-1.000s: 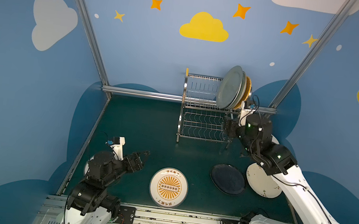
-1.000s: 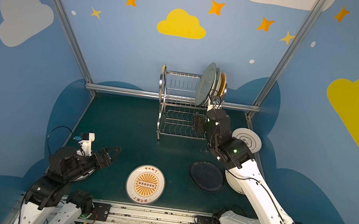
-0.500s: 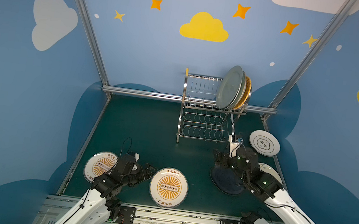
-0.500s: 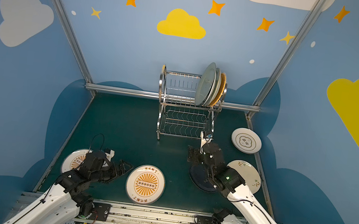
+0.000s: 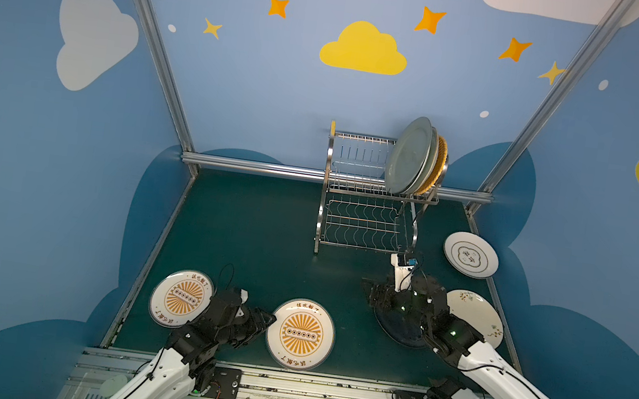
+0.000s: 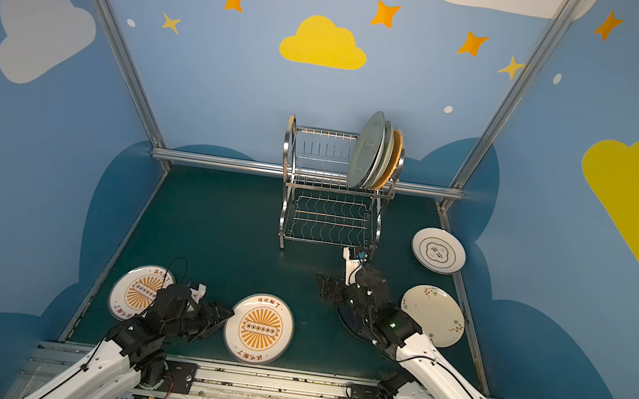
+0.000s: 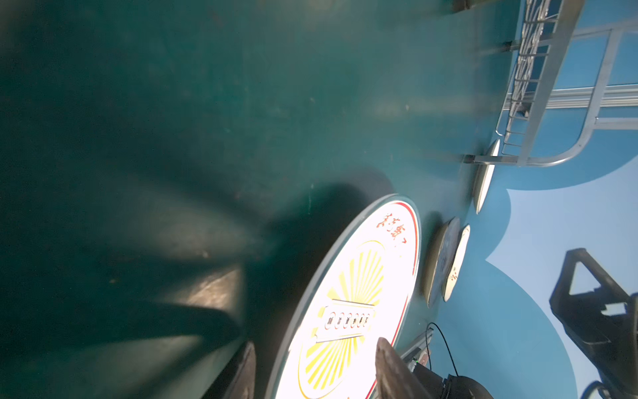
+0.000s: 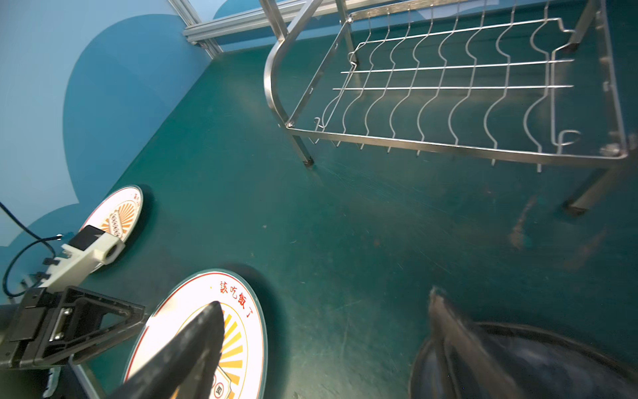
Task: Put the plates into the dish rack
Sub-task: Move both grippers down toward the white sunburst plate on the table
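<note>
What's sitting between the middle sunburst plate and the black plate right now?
Nothing: only bare green mat separates the middle sunburst plate from the black plate, as both top views show.

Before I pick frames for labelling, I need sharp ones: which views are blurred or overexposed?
Left wrist view: table streakily blurred, sunburst plate blown out white. Right wrist view: rack crisp, fingers near the lens soft, one smeared over the black plate. Both top views: sharp and evenly lit.
</note>
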`<control>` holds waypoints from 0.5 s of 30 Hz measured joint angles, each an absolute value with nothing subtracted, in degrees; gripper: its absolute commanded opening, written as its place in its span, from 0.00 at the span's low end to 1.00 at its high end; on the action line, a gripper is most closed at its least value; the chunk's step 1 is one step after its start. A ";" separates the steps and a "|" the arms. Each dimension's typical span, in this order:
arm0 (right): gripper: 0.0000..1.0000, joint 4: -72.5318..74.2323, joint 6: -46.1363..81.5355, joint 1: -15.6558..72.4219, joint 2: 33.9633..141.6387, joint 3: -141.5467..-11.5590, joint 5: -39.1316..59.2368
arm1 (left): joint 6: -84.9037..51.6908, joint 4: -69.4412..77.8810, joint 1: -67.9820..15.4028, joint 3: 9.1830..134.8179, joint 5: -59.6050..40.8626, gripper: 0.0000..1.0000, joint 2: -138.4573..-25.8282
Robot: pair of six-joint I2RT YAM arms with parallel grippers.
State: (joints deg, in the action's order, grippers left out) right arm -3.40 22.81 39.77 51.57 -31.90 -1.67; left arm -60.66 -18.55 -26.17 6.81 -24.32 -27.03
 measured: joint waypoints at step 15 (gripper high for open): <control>0.90 -1.43 24.53 39.77 54.41 -31.90 0.14 | -60.38 -14.55 -27.75 5.98 -26.30 0.40 -34.85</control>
State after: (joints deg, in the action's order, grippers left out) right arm -1.43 24.53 39.77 54.41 -31.90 0.14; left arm -60.38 -14.55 -27.75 5.98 -26.30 -34.85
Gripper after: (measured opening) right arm 0.904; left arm 0.413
